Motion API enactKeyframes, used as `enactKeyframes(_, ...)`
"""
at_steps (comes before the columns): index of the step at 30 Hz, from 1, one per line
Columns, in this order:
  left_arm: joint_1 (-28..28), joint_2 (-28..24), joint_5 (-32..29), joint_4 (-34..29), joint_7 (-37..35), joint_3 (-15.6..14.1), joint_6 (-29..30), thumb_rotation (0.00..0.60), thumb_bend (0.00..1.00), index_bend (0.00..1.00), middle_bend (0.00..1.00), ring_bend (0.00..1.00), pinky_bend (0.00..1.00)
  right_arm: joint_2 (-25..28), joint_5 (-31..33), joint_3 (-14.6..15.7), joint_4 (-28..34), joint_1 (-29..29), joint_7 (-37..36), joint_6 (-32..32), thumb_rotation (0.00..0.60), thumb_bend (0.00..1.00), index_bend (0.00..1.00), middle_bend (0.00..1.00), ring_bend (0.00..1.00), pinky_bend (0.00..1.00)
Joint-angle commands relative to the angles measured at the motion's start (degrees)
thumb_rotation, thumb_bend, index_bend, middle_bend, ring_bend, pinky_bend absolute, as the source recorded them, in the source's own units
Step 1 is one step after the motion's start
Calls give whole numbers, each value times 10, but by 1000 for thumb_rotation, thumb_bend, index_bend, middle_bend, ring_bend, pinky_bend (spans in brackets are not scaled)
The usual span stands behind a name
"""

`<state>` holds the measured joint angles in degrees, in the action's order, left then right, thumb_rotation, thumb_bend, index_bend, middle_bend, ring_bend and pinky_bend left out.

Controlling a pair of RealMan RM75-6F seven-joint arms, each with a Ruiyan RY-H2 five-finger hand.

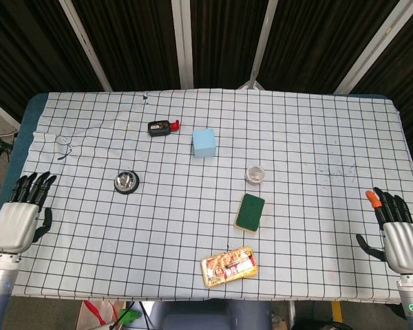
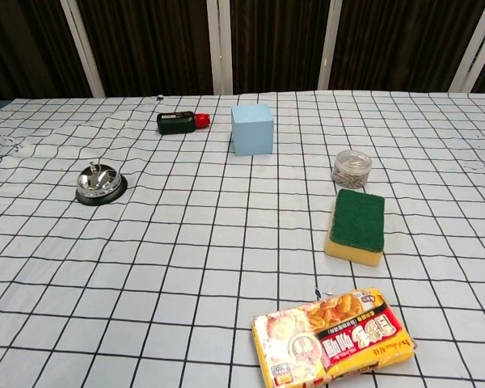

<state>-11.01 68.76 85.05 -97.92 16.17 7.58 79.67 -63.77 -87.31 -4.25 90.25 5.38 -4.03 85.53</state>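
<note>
My left hand (image 1: 20, 214) hovers over the table's left edge, fingers spread and empty; the silver bell (image 1: 126, 181) (image 2: 99, 183) is the nearest thing, well to its right. My right hand (image 1: 398, 232) is at the table's right edge, fingers straight and apart, holding nothing. The green-and-yellow sponge (image 1: 250, 212) (image 2: 356, 226) lies far to its left. Neither hand shows in the chest view.
A checked cloth (image 1: 316, 137) covers the table. On it lie a snack packet (image 1: 229, 266) (image 2: 333, 338) near the front, a small clear jar (image 1: 255, 174) (image 2: 352, 168), a light blue cube (image 1: 204, 142) (image 2: 252, 128) and a dark bottle with a red cap (image 1: 163, 127) (image 2: 182, 122).
</note>
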Motion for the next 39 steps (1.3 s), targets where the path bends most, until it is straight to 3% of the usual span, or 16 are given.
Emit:
enactKeyframes(1, -51, 44, -44, 37, 41, 26, -64, 600, 876, 31, 51, 0, 0, 1, -1, 0, 0, 0, -3, 1, 600, 305, 77, 4, 35, 0)
enactKeyframes(9, -115, 147, -67, 147, 28, 51, -109, 600, 880, 31, 51, 0, 0, 4, 1, 2, 0, 0, -10, -4, 600, 305, 77, 4, 35, 0)
enactKeyframes(20, -179, 215, -131, 234, 36, 61, -206, 600, 880, 30, 50, 0, 0, 6, 2, 0, -1, -1, -17, -2, 600, 305, 77, 4, 35, 0)
enactKeyframes(39, -242, 309, -143, 361, 34, 37, -274, 600, 888, 30, 50, 0, 0, 10, 1, -1, -4, -5, -30, 6, 600, 304, 77, 4, 35, 0)
